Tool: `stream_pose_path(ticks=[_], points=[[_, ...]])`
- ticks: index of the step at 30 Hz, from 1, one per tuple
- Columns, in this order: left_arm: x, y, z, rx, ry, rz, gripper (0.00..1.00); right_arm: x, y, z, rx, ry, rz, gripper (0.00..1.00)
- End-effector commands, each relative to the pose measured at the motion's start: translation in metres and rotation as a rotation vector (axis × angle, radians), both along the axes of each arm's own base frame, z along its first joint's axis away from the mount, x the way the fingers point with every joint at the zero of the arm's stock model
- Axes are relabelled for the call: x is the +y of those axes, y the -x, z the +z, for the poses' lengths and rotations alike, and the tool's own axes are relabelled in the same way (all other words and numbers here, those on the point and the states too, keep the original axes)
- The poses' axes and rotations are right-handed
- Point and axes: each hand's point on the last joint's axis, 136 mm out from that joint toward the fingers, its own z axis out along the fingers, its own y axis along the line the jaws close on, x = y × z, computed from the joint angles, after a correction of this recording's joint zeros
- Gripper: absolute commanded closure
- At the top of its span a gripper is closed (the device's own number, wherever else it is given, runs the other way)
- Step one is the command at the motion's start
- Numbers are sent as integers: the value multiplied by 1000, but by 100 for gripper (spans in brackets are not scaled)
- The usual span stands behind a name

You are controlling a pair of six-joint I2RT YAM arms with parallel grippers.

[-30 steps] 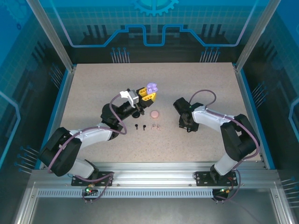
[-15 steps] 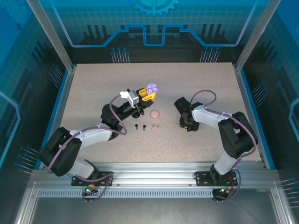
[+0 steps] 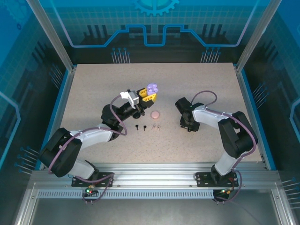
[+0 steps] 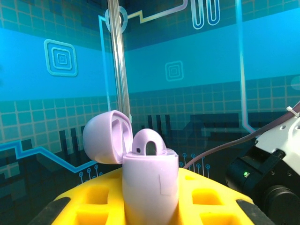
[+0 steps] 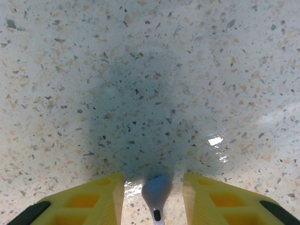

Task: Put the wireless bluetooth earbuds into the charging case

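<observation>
Two arms over the speckled bench [image 3: 93, 84].

Left gripper [image 3: 148, 95] sits just left of bench centre, raised off the surface. Its yellow fingers [image 4: 93, 199] are clamped on the lilac case [image 4: 150, 187]. The case stands upright between them, with its lid [image 4: 105, 136] flipped open to the left in the left wrist view. A rounded lilac piece with a dark slot [image 4: 149, 144] sticks up from the case mouth. Can't tell if that's a seated earbud or part of the case.

On the bench below that gripper, towards the near edge, the small parts lie in a loose row. First black earbud [image 3: 136, 127], second black earbud [image 3: 145, 127] just beside it, then the pale pink earbuds [image 3: 156, 126], too small to tell if they touch. Pink case [image 3: 155, 114] lies closed on the bench just behind the pink pair, near bench centre.

Right gripper [image 3: 186, 124] is right of centre, well apart from the row, pointing down with its tips close to the bench. In the right wrist view the jaws stand at a narrow gap with a lilac earbud [image 5: 156, 191] between them. There's a sliver of bench showing on each side of the bud, so the pads [image 5: 112, 194] aren't on it. The bud lies on the bench surface, stem towards the camera.
</observation>
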Motion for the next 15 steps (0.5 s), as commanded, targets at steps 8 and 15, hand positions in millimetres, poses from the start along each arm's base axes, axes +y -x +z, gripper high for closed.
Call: stream_pose_path(ticks=[8,15], points=[[3,4,8,-36,25,12,100,1,0,-6,68,-3,25,65],[2,3,7,-40,21,15,100,2,-3,-7,81,2,42,67]])
